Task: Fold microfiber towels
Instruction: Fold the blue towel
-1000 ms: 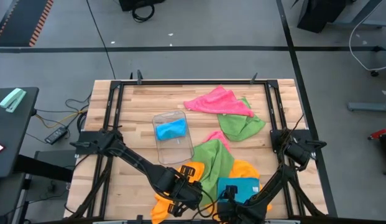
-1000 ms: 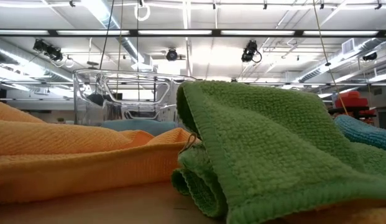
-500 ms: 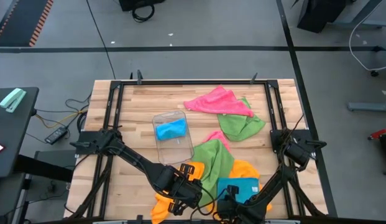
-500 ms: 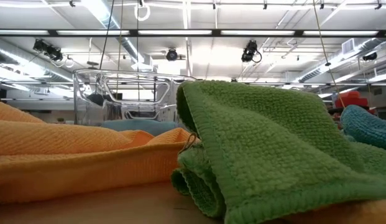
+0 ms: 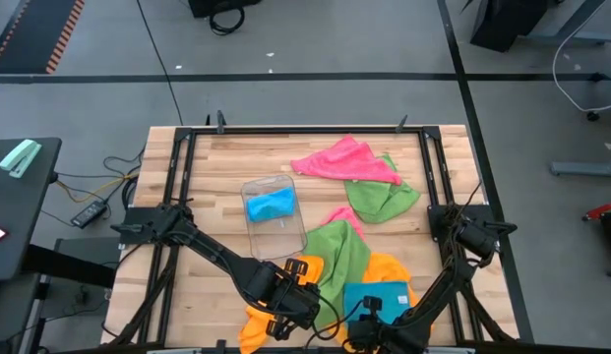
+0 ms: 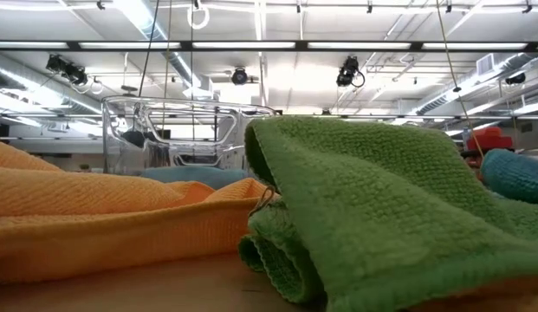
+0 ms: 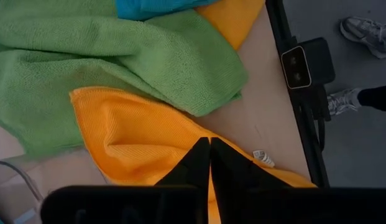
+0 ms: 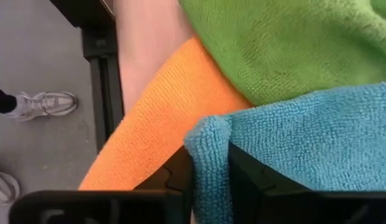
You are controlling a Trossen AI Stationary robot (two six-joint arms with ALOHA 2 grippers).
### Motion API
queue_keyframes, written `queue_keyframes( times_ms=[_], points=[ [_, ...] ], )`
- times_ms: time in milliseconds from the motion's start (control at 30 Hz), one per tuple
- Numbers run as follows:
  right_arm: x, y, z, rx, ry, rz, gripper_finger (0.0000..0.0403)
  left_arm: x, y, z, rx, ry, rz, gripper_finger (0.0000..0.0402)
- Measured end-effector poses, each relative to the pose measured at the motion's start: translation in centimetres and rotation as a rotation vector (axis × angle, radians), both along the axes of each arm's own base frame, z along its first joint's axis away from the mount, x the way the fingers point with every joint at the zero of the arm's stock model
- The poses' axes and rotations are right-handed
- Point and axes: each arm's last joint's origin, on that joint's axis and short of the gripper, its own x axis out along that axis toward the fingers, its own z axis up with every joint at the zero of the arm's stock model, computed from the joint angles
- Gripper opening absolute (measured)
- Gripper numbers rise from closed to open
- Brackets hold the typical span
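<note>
We've got a pile of microfiber towels at the lower middle of the high view, right at the near edge of the worktop [image 5: 207, 197]. The orange towel [image 5: 254, 324] sits at the bottom of the heap, a green towel [image 5: 339, 251] is draped over it, and a blue towel [image 5: 379, 295] lies on top toward the lower right. Further up there's a pink towel [image 5: 339, 159] touching a second green towel [image 5: 384, 200], well apart from the heap, and a clear tray [image 5: 273, 218] with a blue cloth [image 5: 270, 204] in it sits left of centre.

The left claw [image 7: 209, 163] is hovering above the orange towel, fingers pinched tight together with nothing between them. The right claw [image 8: 210, 168] is grasping the blue towel by a folded-over edge; we can see the terry pinched between its fingers.

Handling-wise, we reckon these are light, floppy and a bit grippy against each other, so dragging one will likely tug its neighbours. Nothing fragile here. Best hold is at a corner or hem, thin enough to pinch one layer only. The orange one is pinned under the green, so we'd expect it to resist a straight pull.
</note>
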Motion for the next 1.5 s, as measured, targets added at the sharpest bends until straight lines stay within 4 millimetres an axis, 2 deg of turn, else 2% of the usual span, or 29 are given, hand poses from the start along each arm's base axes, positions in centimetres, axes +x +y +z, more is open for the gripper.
queue_keyframes(
  times_ms=[400,500,700,833,1067,1267,1500],
  points=[
    [0.1,0.1,0.0,0.023,-0.023,-0.042,0.0138,0.0,0.0,0.0,-0.002,-0.003,0.000,0.0023],
    [0.1,0.1,0.0,0.022,-0.023,-0.040,0.0121,0.0,0.0,0.0,-0.002,-0.003,0.000,0.0023],
    [-0.1,0.2,0.0,0.022,-0.023,-0.037,0.0046,0.0,0.0,0.0,-0.002,-0.003,0.000,0.0013],
    [-0.1,0.2,0.0,0.034,-0.027,-0.050,0.0014,0.0,0.0,0.0,-0.002,-0.003,0.000,0.0018],
    [-0.6,0.6,1.5,0.103,-0.091,-0.120,0.0010,0.3,-0.2,0.1,-0.017,-0.027,0.000,0.0026],
    [-2.7,1.7,3.1,0.121,-0.243,-0.193,0.0010,1.3,-0.6,0.6,-0.059,-0.144,-0.050,0.0016],
    [-5.2,3.1,3.2,0.170,-0.389,-0.278,0.0009,2.6,0.2,1.1,-0.104,-0.223,-0.009,0.0020]
  ],
)
